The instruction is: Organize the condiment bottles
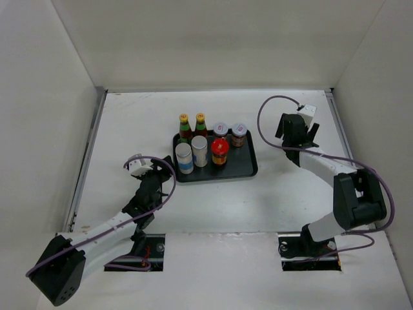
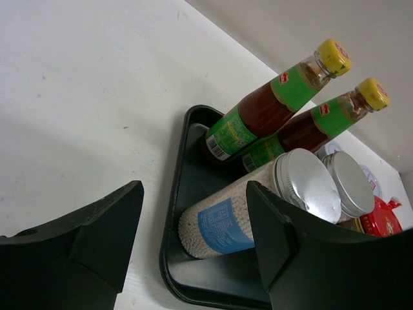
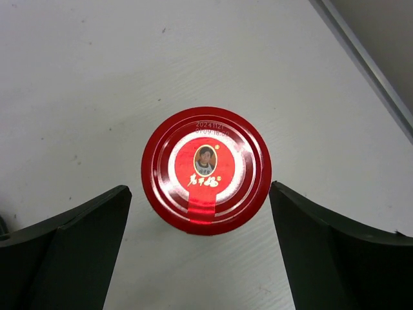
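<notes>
A black tray (image 1: pixel 248 169) holds two yellow-capped green-labelled bottles (image 1: pixel 184 128), two pale-lidded dark jars (image 1: pixel 221 131), two grey-topped white cylinders (image 1: pixel 184 157) and one red-lidded jar (image 1: pixel 220 151). My left gripper (image 1: pixel 157 178) is open and empty, just left of the tray's near left corner. In the left wrist view my gripper (image 2: pixel 193 194) faces the tray (image 2: pixel 175 194), a white cylinder (image 2: pixel 222 223) and both bottles (image 2: pixel 277 97). My right gripper (image 1: pixel 298 132) is right of the tray and hides a second red-lidded jar. The right wrist view shows that jar (image 3: pixel 205 169) upright on the table between my open gripper's (image 3: pixel 199 194) fingers, untouched.
White walls enclose the table on the left, back and right. A metal strip (image 3: pixel 368 64) runs along the table's right edge close to the red-lidded jar. Both arm bases sit at the near edge.
</notes>
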`<state>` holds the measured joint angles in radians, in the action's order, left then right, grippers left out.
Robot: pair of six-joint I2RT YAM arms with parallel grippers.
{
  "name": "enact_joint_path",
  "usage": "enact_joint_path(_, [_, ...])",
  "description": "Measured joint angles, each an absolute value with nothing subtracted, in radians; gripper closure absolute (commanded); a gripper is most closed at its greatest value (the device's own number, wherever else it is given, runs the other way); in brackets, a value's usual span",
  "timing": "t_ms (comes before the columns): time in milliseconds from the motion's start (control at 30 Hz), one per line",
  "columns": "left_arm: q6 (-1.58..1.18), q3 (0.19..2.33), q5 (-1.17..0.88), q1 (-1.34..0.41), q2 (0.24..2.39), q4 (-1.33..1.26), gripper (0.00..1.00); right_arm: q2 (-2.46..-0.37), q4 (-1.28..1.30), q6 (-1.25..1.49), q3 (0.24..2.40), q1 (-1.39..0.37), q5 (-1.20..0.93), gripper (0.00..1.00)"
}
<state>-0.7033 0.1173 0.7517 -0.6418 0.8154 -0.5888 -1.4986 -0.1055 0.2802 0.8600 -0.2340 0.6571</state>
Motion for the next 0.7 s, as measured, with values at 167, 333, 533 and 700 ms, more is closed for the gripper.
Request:
enact_joint_path(167, [-0.703,0.117,0.751,-0.642,0.825,-0.59,0.36,-1.526,-0.136,0.284,0.865,-0.194,0.61,0.24])
enact_joint_path(333, [-0.703,0.117,0.751,-0.642,0.825,-0.591,0.36,-1.532,-0.143,0.288,0.869,-0.183,0.586,0.44])
enact_joint_path(533, [-0.704,0.117,0.751,-0.642,0.825,-0.591,0.36,-1.46,-0.118,0.286,0.838,-0.199,0.569,0.45])
enact_joint_path(700, [-0.704,0.117,0.751,-0.642,0.826,-0.592,0.35,-1.294,-0.062,0.28,0.823,-0.311,0.558,0.44])
